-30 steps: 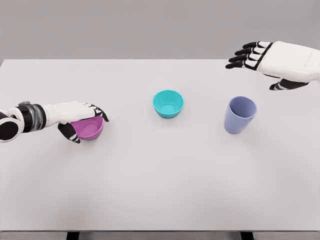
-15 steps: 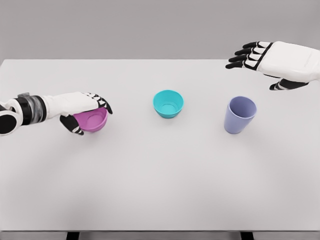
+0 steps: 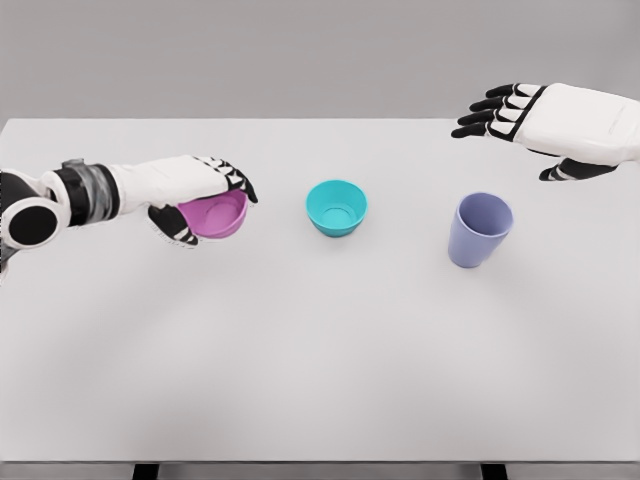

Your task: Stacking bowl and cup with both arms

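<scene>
Pink bowl (image 3: 214,216) gripped at the rim by left hand (image 3: 200,195), clear of bench (image 3: 320,350) for teal bowl (image 3: 337,207); right hand (image 3: 520,120) spread, empty, above cup (image 3: 479,230).

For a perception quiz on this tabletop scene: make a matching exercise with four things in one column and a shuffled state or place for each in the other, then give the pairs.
Things:
1. pink bowl
2. teal bowl
3. purple cup
4. right hand

States or places:
A. fingers spread, holding nothing, above the table's far right
B. gripped by the left hand
C. stands alone near the table's middle
D. stands on the right side, below the open hand

Pairs: 1-B, 2-C, 3-D, 4-A
</scene>
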Controlling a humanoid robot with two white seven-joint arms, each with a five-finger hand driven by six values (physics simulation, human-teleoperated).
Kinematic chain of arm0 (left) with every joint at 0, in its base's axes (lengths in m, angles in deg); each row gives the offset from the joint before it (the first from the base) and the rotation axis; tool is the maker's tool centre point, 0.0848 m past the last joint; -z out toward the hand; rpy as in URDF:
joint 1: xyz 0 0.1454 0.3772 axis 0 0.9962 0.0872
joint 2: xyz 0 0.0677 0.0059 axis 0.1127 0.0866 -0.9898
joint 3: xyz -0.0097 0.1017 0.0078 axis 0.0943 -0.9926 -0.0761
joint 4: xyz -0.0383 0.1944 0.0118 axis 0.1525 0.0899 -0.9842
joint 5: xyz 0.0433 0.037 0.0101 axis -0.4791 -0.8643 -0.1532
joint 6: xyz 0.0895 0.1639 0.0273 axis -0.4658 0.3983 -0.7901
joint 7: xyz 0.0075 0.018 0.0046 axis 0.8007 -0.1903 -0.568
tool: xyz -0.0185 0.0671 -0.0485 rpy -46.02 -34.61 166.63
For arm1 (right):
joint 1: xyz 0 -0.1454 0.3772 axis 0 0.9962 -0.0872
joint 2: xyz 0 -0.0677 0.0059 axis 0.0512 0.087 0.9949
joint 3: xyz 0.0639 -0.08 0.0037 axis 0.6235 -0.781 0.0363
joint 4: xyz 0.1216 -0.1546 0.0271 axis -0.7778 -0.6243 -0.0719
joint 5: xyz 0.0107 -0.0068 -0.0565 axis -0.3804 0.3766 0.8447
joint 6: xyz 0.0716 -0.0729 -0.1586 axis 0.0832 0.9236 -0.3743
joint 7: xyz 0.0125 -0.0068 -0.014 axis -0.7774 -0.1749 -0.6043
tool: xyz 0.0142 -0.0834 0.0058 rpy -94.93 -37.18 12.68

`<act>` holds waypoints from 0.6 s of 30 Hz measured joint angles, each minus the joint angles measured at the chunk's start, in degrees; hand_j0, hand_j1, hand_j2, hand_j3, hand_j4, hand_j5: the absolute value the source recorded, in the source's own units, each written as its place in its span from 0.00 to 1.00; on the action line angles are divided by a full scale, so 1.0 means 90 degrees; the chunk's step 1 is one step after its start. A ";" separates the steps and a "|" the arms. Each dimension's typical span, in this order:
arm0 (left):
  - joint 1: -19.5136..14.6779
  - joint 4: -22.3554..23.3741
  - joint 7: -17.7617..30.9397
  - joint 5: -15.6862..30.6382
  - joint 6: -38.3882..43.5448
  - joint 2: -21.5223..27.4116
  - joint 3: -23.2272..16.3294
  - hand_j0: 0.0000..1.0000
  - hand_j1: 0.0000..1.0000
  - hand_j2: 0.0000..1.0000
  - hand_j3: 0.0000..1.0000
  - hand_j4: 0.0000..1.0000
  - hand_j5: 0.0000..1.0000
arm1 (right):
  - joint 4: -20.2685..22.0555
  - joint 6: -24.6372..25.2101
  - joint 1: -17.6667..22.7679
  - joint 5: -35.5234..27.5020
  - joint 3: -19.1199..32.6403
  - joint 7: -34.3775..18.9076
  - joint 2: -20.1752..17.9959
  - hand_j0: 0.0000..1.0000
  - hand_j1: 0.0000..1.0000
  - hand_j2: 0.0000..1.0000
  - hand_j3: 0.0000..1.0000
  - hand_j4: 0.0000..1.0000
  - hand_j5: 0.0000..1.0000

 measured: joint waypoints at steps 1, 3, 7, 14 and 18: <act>-0.0010 0.0003 0.0000 -0.0002 0.0000 -0.0040 -0.0001 0.68 0.68 0.68 0.68 0.68 0.68 | 0.0000 0.0000 0.0000 0.0000 0.0000 0.0000 -0.0001 1.00 1.00 1.00 1.00 1.00 1.00; -0.0098 0.0012 0.0000 -0.0014 -0.0001 -0.0164 -0.0005 0.68 0.68 0.68 0.68 0.68 0.68 | 0.0000 0.0000 0.0000 -0.0001 0.0000 0.0000 -0.0001 1.00 1.00 1.00 1.00 1.00 1.00; -0.0272 0.0039 0.0005 -0.0031 0.0000 -0.0405 -0.0041 0.68 0.68 0.68 0.68 0.68 0.68 | 0.0000 0.0001 -0.0010 -0.0002 0.0000 0.0000 -0.0002 1.00 1.00 1.00 1.00 1.00 1.00; -0.0547 0.0186 0.0000 -0.0106 0.0007 -0.0797 -0.0322 0.68 0.68 0.68 0.68 0.68 0.68 | 0.0000 0.0000 0.0000 0.0000 0.0000 0.0000 -0.0002 1.00 1.00 1.00 1.00 1.00 1.00; -0.0683 0.0336 0.0000 -0.0184 0.0002 -0.1062 -0.0418 0.68 0.68 0.68 0.68 0.68 0.68 | 0.0000 0.0000 0.0000 0.0000 0.0000 0.0000 -0.0002 1.00 1.00 1.00 1.00 1.00 1.00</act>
